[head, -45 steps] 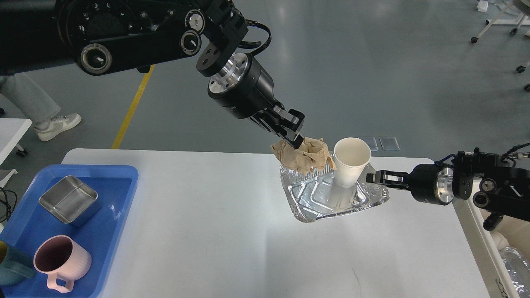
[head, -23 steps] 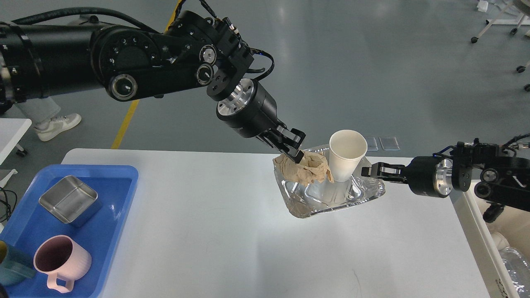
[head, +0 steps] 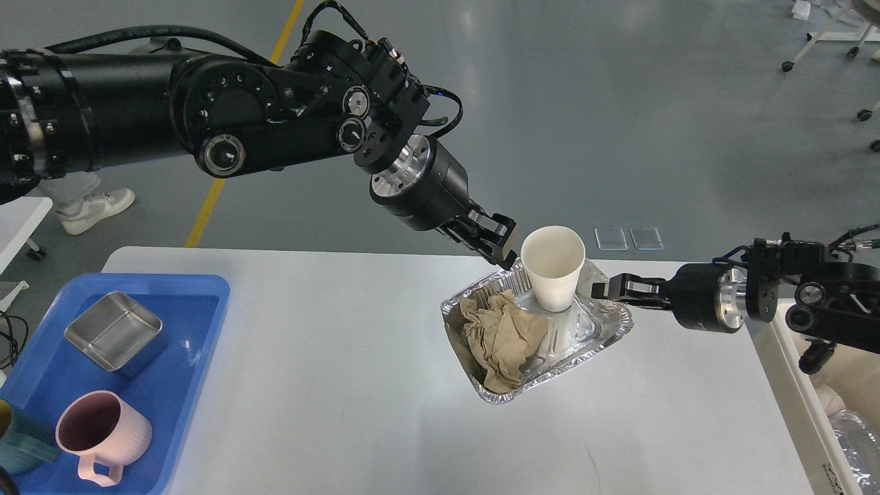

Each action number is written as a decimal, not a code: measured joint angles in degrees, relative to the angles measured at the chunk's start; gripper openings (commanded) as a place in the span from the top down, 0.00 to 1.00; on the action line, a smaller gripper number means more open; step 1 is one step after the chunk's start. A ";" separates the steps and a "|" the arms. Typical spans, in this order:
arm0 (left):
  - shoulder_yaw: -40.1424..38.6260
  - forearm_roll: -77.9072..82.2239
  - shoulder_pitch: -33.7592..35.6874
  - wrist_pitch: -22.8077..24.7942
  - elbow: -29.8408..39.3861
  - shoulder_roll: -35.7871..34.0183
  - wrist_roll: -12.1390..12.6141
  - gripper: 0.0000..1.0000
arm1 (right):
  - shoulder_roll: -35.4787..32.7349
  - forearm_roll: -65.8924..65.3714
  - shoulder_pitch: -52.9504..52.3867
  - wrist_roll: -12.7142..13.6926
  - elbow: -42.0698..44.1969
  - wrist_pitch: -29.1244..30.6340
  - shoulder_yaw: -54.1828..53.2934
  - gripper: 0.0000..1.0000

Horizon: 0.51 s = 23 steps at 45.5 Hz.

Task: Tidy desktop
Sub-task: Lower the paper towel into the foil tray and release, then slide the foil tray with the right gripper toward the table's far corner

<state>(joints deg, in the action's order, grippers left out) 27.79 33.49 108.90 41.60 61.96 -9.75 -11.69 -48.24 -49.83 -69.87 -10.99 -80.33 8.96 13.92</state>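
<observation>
A crumpled foil tray (head: 591,333) is held tilted in the air above the back right of the white desktop (head: 344,385). A crumpled brown paper (head: 502,337) lies in its left half and a white paper cup (head: 552,271) stands upright in its far part. My left gripper (head: 500,245) hovers just left of the cup's rim, open and empty. My right gripper (head: 606,287) comes in from the right and is shut on the tray's right rim.
A blue plastic tray (head: 192,323) at the front left holds a square steel container (head: 115,332), a pink mug (head: 103,433) and a teal mug (head: 17,440). A white bin (head: 801,405) stands off the right edge. A smaller white table (head: 20,210) is at the far left.
My left gripper let go of the brown paper, which dropped into the foil tray, and moved down and right beside the cup. The tray and cup shifted left with my right gripper.
</observation>
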 measured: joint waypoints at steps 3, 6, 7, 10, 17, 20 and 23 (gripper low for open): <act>-0.16 0.00 0.00 -0.07 0.00 0.00 0.00 0.53 | -0.01 0.09 0.00 0.00 0.00 -0.01 0.02 1.00; -0.43 -0.01 0.03 -0.07 0.04 0.00 -0.01 0.52 | -0.07 0.52 0.03 0.00 0.08 -0.04 0.04 1.00; -0.50 -0.01 0.10 -0.07 0.06 0.00 -0.01 0.52 | -0.08 0.73 0.04 0.00 0.12 -0.05 0.05 1.00; -0.71 -0.05 0.42 -0.08 0.12 -0.01 -0.07 0.52 | -0.15 1.50 0.10 0.01 0.24 -0.07 0.05 1.00; -1.59 -0.09 0.87 -0.12 0.14 -0.38 -0.25 0.52 | -0.94 2.63 0.46 0.11 0.35 -0.08 0.05 1.00; -2.19 -0.18 1.00 -0.13 0.14 -0.79 -0.32 0.52 | -1.29 3.29 0.83 0.21 0.36 0.01 0.05 1.00; -2.52 -0.56 1.03 -0.35 0.10 -1.14 -0.34 0.52 | -1.87 3.95 1.10 0.25 0.47 0.36 0.05 1.00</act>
<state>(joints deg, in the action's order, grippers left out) 25.27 32.93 109.93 41.25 62.07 -10.90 -12.04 -50.11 -45.88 -68.77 -10.73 -79.86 9.31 13.98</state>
